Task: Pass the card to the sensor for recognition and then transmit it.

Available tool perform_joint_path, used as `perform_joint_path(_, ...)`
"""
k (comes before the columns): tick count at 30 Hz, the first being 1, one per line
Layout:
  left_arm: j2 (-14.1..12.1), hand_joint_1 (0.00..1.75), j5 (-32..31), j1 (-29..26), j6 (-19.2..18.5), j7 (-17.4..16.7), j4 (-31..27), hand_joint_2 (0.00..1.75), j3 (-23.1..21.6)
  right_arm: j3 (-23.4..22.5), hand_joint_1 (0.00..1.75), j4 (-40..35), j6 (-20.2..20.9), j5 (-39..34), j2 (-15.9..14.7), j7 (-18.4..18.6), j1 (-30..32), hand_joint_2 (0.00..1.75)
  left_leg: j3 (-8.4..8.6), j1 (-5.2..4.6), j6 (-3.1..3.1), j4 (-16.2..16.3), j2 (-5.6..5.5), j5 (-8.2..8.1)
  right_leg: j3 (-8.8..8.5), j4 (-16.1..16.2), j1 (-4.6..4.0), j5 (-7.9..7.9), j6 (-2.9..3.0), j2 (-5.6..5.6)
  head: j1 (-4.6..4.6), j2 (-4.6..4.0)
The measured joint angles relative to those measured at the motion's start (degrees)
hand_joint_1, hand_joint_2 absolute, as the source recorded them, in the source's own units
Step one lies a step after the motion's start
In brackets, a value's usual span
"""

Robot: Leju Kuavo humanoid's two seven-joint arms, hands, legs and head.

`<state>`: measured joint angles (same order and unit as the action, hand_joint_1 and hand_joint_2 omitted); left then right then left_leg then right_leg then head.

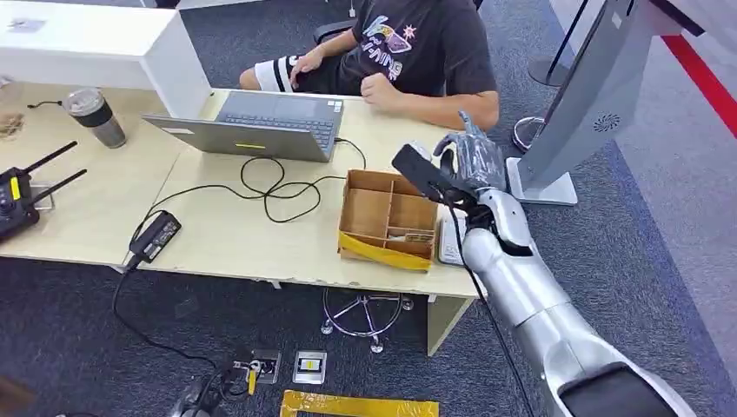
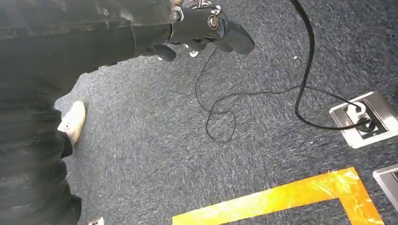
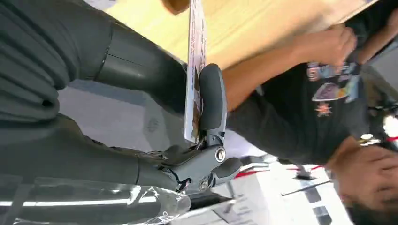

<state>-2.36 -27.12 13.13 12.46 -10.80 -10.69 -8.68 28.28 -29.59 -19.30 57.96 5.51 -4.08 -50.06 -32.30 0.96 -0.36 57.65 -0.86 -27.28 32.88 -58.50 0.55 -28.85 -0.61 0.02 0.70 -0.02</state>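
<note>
Right hand [image 1: 470, 163] pinches the card [image 3: 195, 70] between thumb and fingers, raised above the worktop [image 1: 243, 234], just beside the cardboard box [image 1: 388, 219]. Left hand [image 2: 206, 28] hangs over the carpet, fingers curled on nothing.

I'm seeing a pale wood desk [image 1: 226, 234] standing on dark blue carpet [image 1: 87, 339]; yellow tape [image 2: 281, 199] lying on the floor.

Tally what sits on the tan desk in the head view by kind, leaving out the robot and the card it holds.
Laptop: 1
Cardboard divider box: 1
Tumbler cup: 1
Black power adapter: 1
Black device with antennas: 1
Small white device: 1
Total: 6
</note>
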Motion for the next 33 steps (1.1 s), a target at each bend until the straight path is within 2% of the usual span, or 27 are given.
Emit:
perform_joint_path(8, -0.2, 0.0, 0.4, -0.9, 0.8, 0.0, 0.0, 1.75, 0.0, -4.7, 1.75, 2.8, -2.9, -5.6, -4.7, 2.5, 4.6, 1.75, -0.02, 0.0, 0.0, 0.0, 0.05, -0.01, 0.04, 0.0, 0.01, 0.0, 0.0, 0.01, -0.02, 0.02)
perform_joint_path(17, -0.3, 0.0, 0.2, -1.5, 0.9, 0.0, 0.0, 1.75, 0.1, -10.7, 1.75, 4.8, -5.2, -9.6, -8.4, 2.8, 7.9, 1.75, -0.06, 0.0, 0.0, 0.0, 0.08, -0.01, 0.06, 0.0, 0.01, 0.0, 0.0, 0.03, -0.02, 0.02)
perform_joint_path(22, -0.2, 0.0, -0.1, -1.6, 0.9, 0.0, 0.0, 1.75, 0.1, -12.5, 1.75, 5.4, -5.2, -9.9, -9.3, 2.2, 8.5, 1.75, -0.05, 0.0, 0.0, 0.0, 0.08, -0.01, 0.06, 0.0, 0.01, 0.0, 0.0, 0.04, -0.02, 0.02)
perform_joint_path(33, -0.2, 0.0, -0.7, -1.4, 0.8, 0.0, 0.0, 1.75, 0.1, -13.7, 1.75, 6.3, -4.7, -9.9, -9.0, 0.5, 9.9, 1.75, -0.07, 0.0, 0.0, 0.0, 0.08, -0.01, 0.05, 0.0, 0.01, 0.0, 0.0, 0.04, -0.02, 0.0)
